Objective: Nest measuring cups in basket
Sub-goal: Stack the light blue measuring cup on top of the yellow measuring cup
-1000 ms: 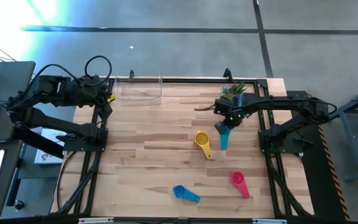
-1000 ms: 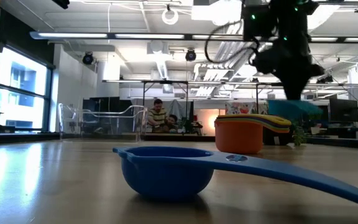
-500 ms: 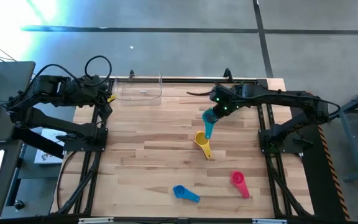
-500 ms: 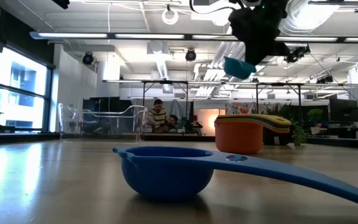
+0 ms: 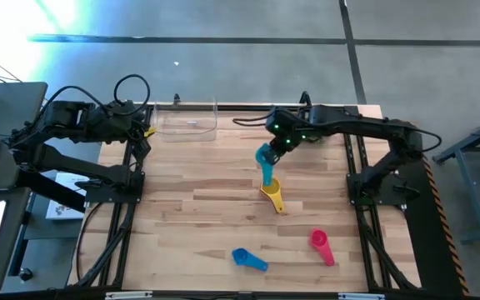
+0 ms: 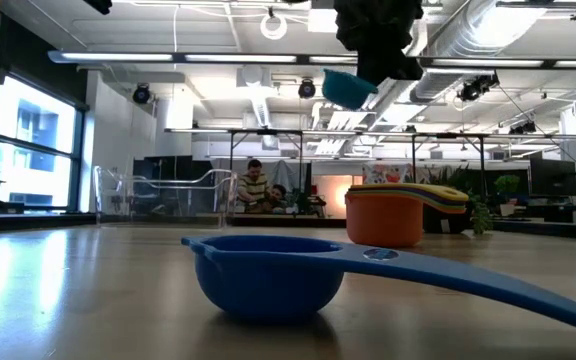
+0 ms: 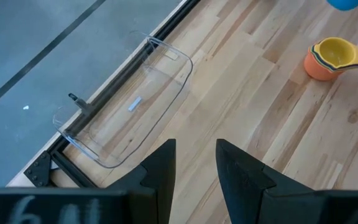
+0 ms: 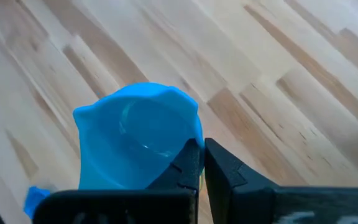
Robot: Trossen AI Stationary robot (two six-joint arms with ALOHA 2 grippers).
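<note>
My right gripper is raised above the table's middle and shut on the teal measuring cup, which also shows in the right wrist view and high in the low view. Just near of it, a nested stack of cups stands on the wood, orange outermost and yellow on top. The pink cup and the blue cup lie nearer the near edge. The clear basket sits at the far edge. My left gripper waits open beside the basket. My right gripper pinches the teal cup's bowl wall at its rim between the two fingers. The cup is lifted clear of the table, its bowl roughly upright and only slightly tilted, its handle pointing toward the near edge.
A small potted plant stands near the far right corner, mostly hidden under my right arm in the high view. Bare wood lies between the stack and the basket. People sit in the room beyond the table.
My right gripper has carried the teal cup up and toward the table's left, slightly toward the far edge, from beside the plant to above the stack. It has stayed shut on the cup. The other cups and the basket have not moved.
</note>
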